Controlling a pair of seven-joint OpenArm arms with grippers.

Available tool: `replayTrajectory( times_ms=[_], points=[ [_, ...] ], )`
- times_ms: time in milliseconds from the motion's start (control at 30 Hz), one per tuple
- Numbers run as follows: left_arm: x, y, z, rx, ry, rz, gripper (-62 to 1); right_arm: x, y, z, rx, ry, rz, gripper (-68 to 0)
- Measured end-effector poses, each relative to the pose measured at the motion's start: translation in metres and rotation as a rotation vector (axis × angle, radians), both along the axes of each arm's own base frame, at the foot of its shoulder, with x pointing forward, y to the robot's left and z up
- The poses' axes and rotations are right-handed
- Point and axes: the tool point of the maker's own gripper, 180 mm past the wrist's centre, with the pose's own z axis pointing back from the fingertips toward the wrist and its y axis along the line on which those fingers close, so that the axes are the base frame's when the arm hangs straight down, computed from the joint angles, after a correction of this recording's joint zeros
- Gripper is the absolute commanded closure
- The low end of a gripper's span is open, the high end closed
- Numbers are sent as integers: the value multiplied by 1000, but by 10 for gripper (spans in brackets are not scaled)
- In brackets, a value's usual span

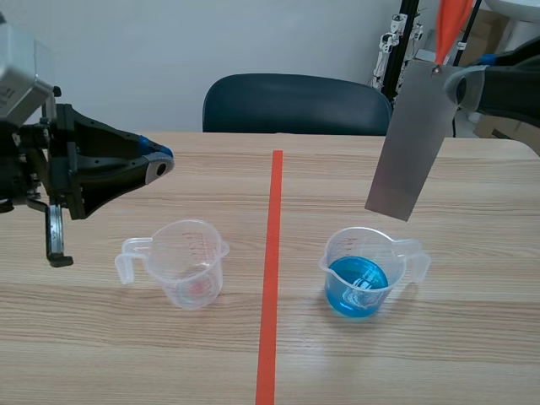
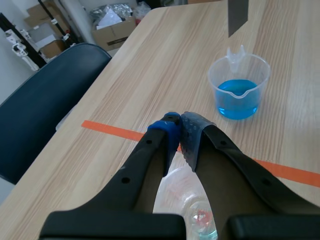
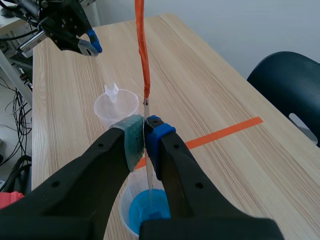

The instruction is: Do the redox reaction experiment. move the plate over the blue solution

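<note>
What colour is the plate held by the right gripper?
The plate is plain grey with no pattern. It shows best in the scene view.

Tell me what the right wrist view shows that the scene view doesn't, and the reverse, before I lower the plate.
Only the right wrist view: the plate edge-on, pinched in the right gripper, its lower end lined up over the blue solution. Only the scene view: the plate's flat grey face, tilted, with a clear gap between its lower edge and the rim of the blue solution's cup. Both: the blue solution in its cup, the other clear cup, the left gripper and the orange tape line.
</note>
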Motion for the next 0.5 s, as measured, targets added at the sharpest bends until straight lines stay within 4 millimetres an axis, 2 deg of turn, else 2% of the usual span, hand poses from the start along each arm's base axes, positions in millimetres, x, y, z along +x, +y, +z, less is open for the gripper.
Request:
replayTrajectory(
  times_ms=[333, 500],
  points=[
    [-8, -36, -14, -9, 60, -107, -30, -1, 0, -1, -10, -3, 5, -6],
    [-6, -52, -24, -21, 86, -126, -30, -1, 0, -1, -10, -3, 5, -6]
  ],
)
